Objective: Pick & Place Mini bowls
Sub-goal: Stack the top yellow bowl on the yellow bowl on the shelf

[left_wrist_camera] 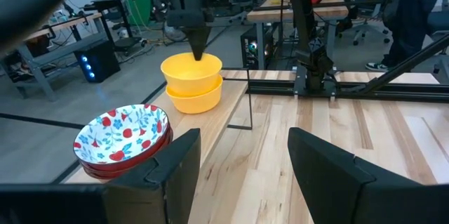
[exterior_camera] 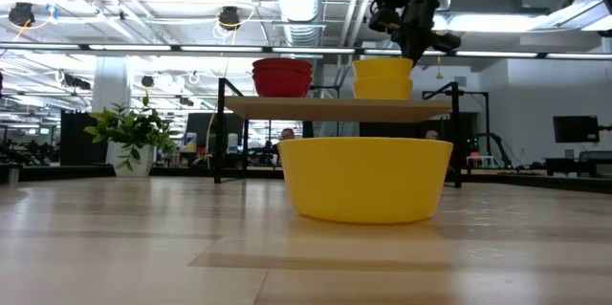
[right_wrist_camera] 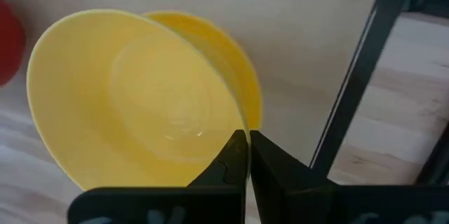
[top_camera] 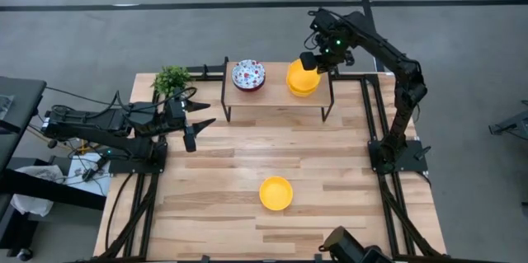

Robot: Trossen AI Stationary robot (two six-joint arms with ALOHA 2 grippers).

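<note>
Watching my right gripper [top_camera: 311,61] with fingers clenched on the rim of the stacked yellow bowls [top_camera: 302,78] on the shelf [top_camera: 276,91] at one o'clock; glossy, probably slippery, so I'd pinch the rim; left gripper [top_camera: 198,119] spread, idle at nine; another yellow bowl [top_camera: 275,193] sits on the desk [top_camera: 346,180] at six.

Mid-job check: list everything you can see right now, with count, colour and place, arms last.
Yellow bowls: three; two stacked on the shelf's right end, one alone on the table near the front.
Patterned bowls: a stack, white with red and blue flowers, red outside, on the shelf's left end; number in the stack unclear.
Shelf: one, wooden top on black legs, at the table's back.
Plant: one, green, back-left table corner.
Table: one, light wood.
Left gripper: open, empty, over the table's left side.
Right gripper: shut, at the stacked yellow bowls; whether it pinches the rim is unclear.
</note>
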